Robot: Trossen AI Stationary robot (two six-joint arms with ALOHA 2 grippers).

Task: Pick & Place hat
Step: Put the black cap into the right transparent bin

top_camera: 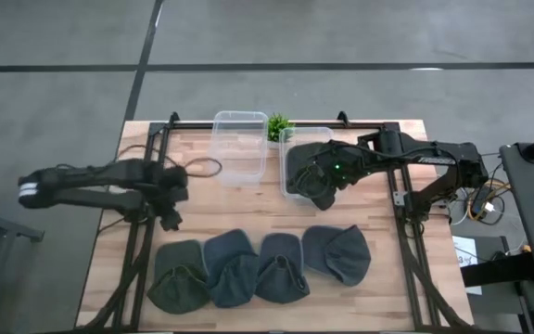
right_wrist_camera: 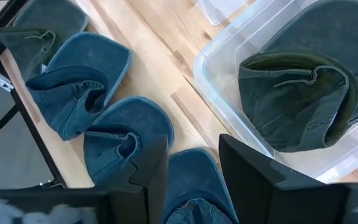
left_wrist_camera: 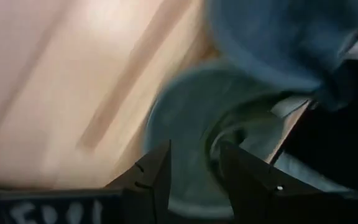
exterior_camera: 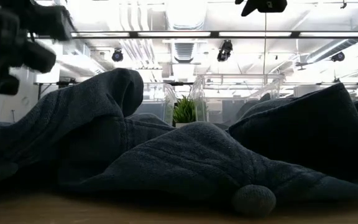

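Four hats [top_camera: 258, 266] lie in a row along the table's [top_camera: 406, 278] near edge, waiting. One dark green hat [right_wrist_camera: 294, 99] sits inside the right clear bin [right_wrist_camera: 216, 68], so one placed, four left by my count. The right gripper [right_wrist_camera: 191, 165] hovers above that bin, fingers apart, empty. The left gripper [left_wrist_camera: 194, 171], fingers apart, empty too, hangs over the leftmost hat [left_wrist_camera: 191, 137].

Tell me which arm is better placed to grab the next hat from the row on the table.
Left. The left gripper, fingers open, hovers just above the green hat ending the row. The right gripper is over the right bin, where a hat already lies.
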